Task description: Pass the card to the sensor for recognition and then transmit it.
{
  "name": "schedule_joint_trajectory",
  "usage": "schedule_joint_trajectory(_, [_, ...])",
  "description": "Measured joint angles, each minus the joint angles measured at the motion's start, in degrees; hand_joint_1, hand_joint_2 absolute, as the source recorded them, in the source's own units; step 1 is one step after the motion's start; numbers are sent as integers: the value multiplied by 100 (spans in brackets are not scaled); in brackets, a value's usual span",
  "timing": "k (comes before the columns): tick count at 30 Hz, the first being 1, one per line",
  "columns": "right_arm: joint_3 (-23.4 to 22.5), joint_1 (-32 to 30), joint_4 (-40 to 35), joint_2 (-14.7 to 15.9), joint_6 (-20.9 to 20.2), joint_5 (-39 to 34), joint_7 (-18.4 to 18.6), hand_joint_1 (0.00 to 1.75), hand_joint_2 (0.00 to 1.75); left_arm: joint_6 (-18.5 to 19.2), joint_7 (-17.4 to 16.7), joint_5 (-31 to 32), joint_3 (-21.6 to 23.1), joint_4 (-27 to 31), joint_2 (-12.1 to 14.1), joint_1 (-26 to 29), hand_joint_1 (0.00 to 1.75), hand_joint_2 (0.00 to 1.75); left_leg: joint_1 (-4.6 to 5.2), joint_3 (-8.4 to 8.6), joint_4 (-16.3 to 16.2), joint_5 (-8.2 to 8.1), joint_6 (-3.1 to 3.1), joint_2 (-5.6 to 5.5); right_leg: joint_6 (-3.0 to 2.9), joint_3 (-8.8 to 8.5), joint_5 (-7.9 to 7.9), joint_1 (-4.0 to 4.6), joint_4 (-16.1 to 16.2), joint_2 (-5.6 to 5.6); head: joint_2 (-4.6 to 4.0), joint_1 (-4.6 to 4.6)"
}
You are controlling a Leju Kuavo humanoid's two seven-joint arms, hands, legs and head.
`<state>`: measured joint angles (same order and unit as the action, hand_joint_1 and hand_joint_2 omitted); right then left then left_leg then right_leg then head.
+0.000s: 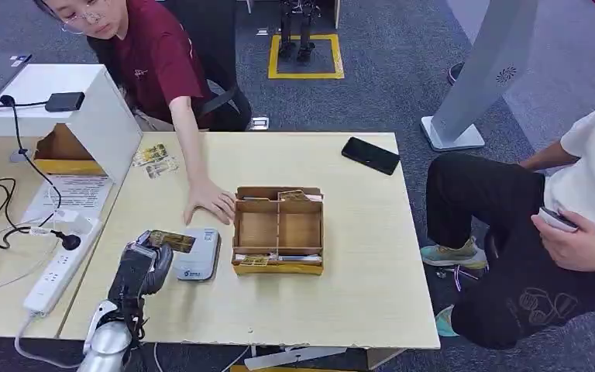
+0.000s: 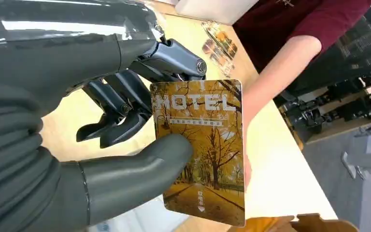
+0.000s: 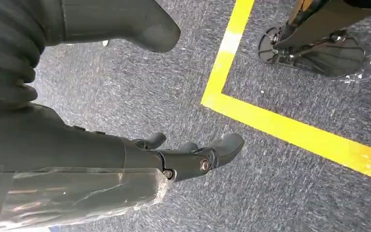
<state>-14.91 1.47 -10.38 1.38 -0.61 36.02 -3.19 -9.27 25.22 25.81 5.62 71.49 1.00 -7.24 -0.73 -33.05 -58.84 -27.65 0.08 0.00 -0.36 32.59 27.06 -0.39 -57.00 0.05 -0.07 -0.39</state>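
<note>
Near the table's (image 1: 341, 310) left front, the left hand (image 1: 141, 263) partly hides the card (image 1: 172, 240); the thumb covers the middle of the card's left edge in wrist view, and the small print is unreadable. L hand pinches the card between thumb and fingers, holding it over the grey sensor's (image 1: 197, 256) left edge, arm coming up from below. A person's hand (image 1: 211, 201) rests flat just beyond the sensor. R hand (image 3: 140, 150) hangs over carpet, fingers loosely spread, holding nothing.

The left hand's (image 2: 77, 145) thumb covered part of the card (image 2: 207, 145); the small print under "HOTEL" was unreadable. The sensor (image 1: 197, 254) beneath the hand was cut off in the wrist view.
</note>
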Motion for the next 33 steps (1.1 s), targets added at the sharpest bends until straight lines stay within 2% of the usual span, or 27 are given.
schedule_joint_trajectory(6, [-46,12,0,-26,0,102,-7,0,175,-190,-57,-112,216,-446,-225,-401,175,175,0,0,0,0,0,0,-1,0,-1,0,0,1,0,2])
schedule_joint_trajectory(14, [-66,12,0,-46,-2,118,-2,0,175,-238,-52,-149,288,-721,-341,-580,175,175,-1,0,0,0,0,1,-1,1,0,1,-1,2,0,0])
schedule_joint_trajectory(33, [-105,16,0,-61,-42,358,11,0,175,-846,-15,79,293,-1718,-323,-1091,175,175,-1,-1,0,0,0,1,-1,0,0,1,-1,2,0,0])
